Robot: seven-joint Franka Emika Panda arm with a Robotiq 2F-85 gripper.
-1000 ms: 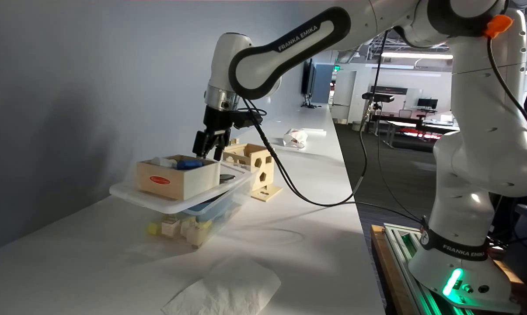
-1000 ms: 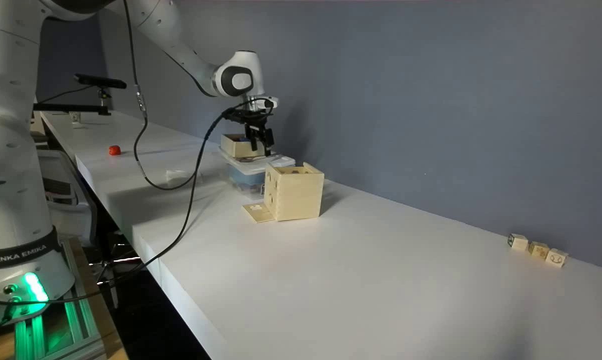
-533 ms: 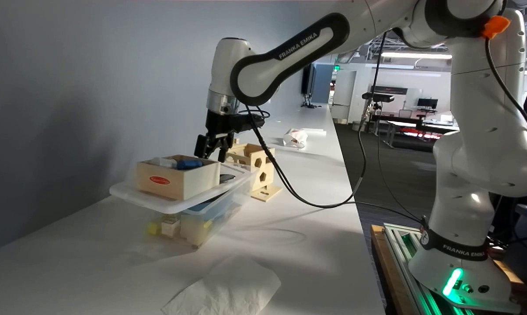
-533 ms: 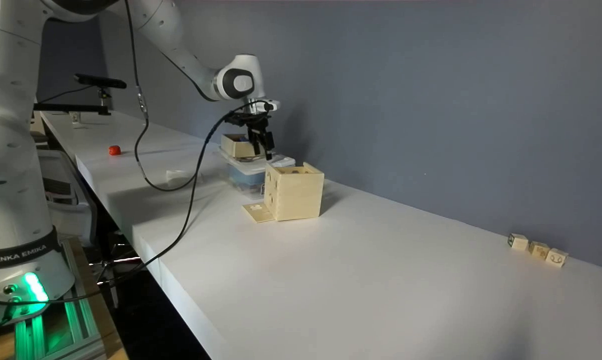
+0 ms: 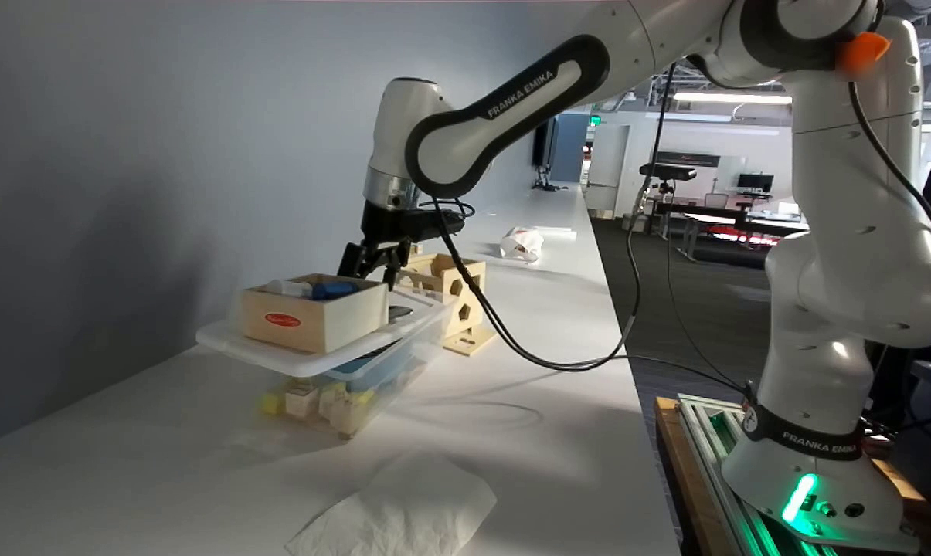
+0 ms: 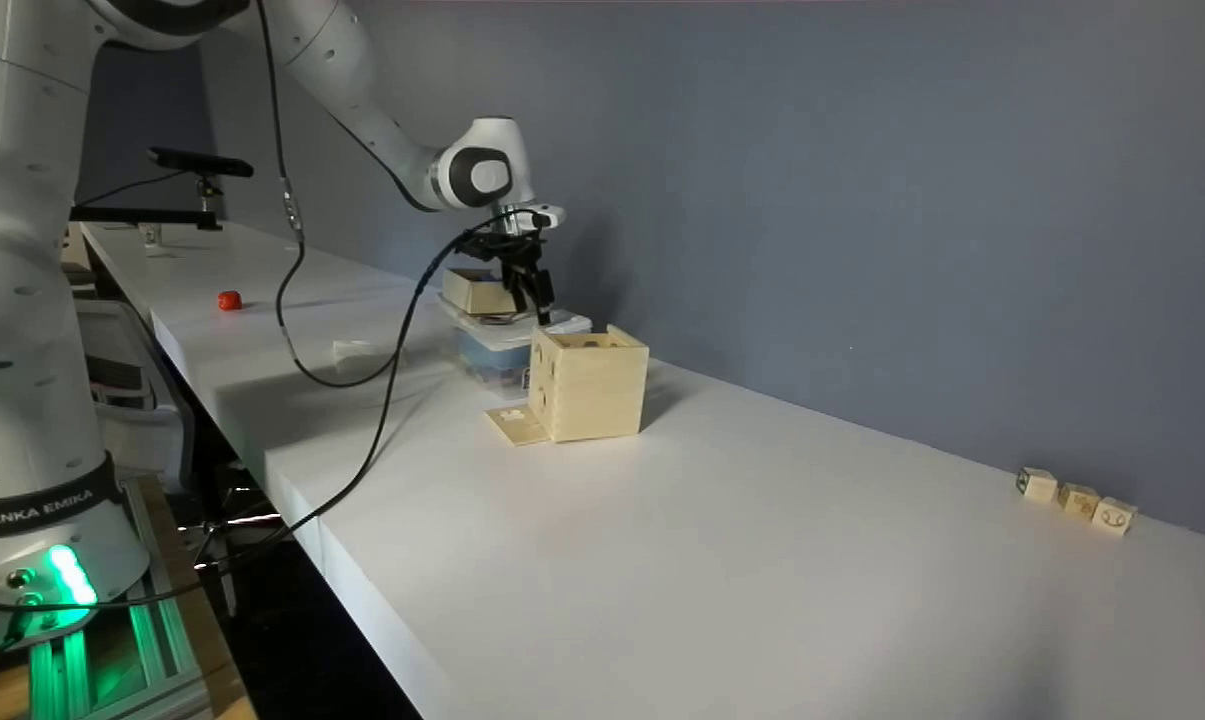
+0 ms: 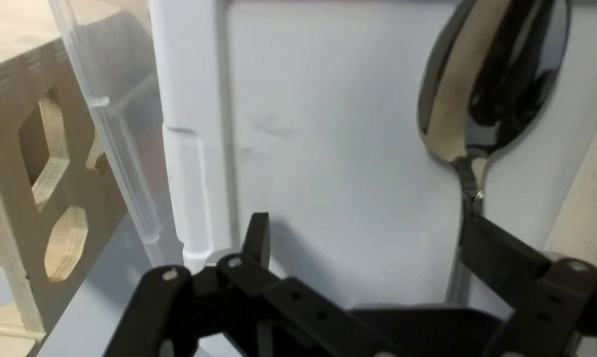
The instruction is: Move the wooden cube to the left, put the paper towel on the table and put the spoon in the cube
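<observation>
Spoon (image 7: 491, 84) lies on the right of the lid (image 7: 338, 124), the wooden cube (image 7: 75, 186) left, in the wrist view; fingers (image 7: 501, 258) stand apart, nothing held — the right one overlaps the handle (image 7: 458, 280), so a descent might pin it or tip the overhanging lid.

Clear plastic storage bin (image 5: 403, 373) bears white lid (image 7: 328, 148) | on bin's lid: pale open-topped wooden box (image 5: 355, 318) with red oval label (image 5: 282, 319) holds blue object (image 5: 334, 290) | inside bin: yellow and pale blocks (image 5: 302, 402) sit | well apart from bin: small red rounded object (image 6: 229, 300), three small patterned wooden blocks (image 6: 1079, 499), crumpled white bundle (image 5: 521, 244) with red markings
</observation>
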